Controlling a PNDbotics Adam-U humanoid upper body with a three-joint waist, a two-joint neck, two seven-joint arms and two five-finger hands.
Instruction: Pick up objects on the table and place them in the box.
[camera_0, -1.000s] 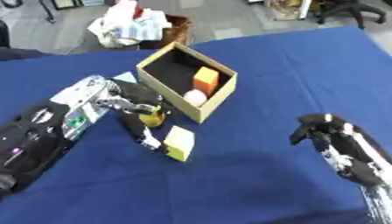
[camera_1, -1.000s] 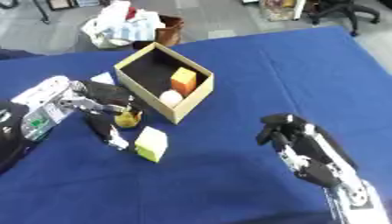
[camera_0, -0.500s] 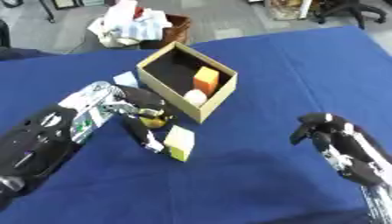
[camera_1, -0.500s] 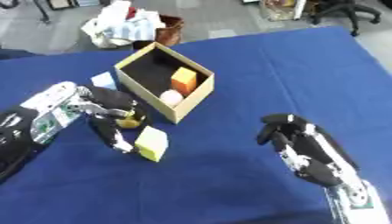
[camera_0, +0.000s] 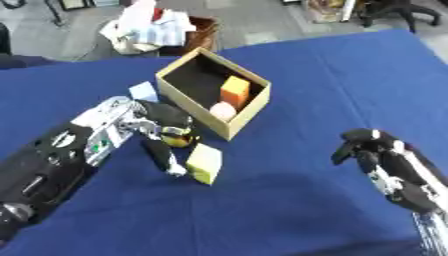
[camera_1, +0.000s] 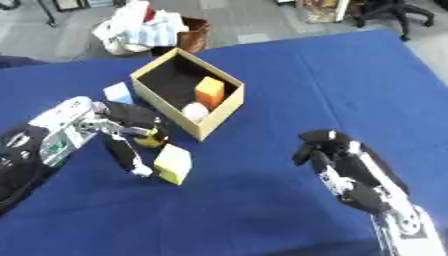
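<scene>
Table: blue cloth (camera_0: 297, 75) covers it; everything below sits on it.
Box: open tan box (camera_0: 248, 111), black inside, lies toward the far left part of the table, set askew.
In the box: an orange block (camera_0: 234, 91) and a pale ball (camera_0: 222, 110), both near the box's right wall.
Yellow block (camera_0: 204, 162): on the cloth just in front of the box's near corner, beside the left hand's fingers.
Light blue piece (camera_0: 143, 91): flat on the cloth just left of the box.
Left hand (camera_0: 160, 120): comes in from the near left edge; fingers curl around a small dark and yellow thing (camera_0: 178, 138) just beside the box's near wall; one finger reaches down to the cloth next to the yellow block.
Right hand (camera_1: 325, 149): near the right edge, well apart from the box, fingers curled in, holding nothing.
</scene>
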